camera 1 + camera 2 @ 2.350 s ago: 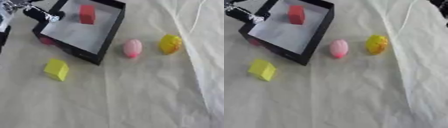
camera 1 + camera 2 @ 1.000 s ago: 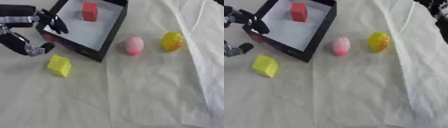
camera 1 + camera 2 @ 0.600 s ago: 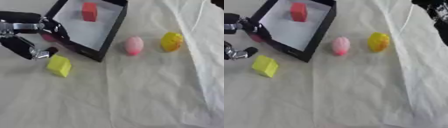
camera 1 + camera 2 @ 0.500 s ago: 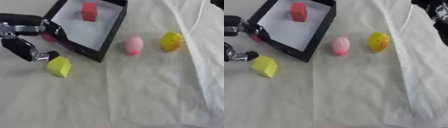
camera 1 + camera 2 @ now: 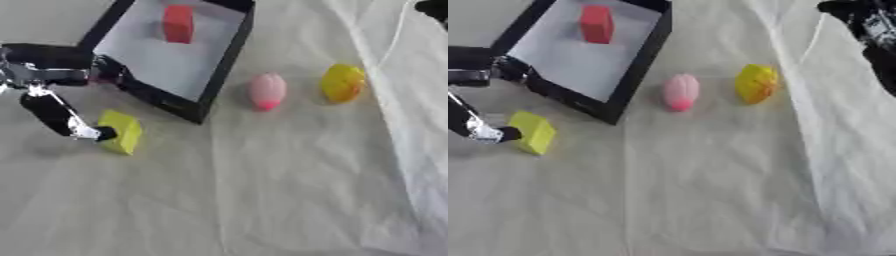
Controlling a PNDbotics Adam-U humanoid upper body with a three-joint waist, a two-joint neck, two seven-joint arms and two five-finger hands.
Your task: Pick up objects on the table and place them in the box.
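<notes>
A yellow block (image 5: 121,132) lies on the cloth just in front of the black box (image 5: 229,55), near its lower left wall. My left hand (image 5: 39,75) is open at the far left. Its thumb tip (image 5: 98,133) is above the block's left side, while its fingers (image 5: 66,55) reach toward the box's left corner above. A red block (image 5: 178,23) lies inside the box on its white floor. A pink egg-shaped thing (image 5: 267,90) and a yellow rounded thing (image 5: 342,83) lie right of the box. My right hand (image 5: 872,25) shows as a dark shape at the top right.
A pale wrinkled cloth (image 5: 262,190) covers the table. A thin white cord (image 5: 395,35) runs down the upper right, where the cloth (image 5: 850,150) folds into a raised ridge.
My left hand has come down from the box's left corner to the yellow block, and its thumb is now above the block. The other objects have not moved.
</notes>
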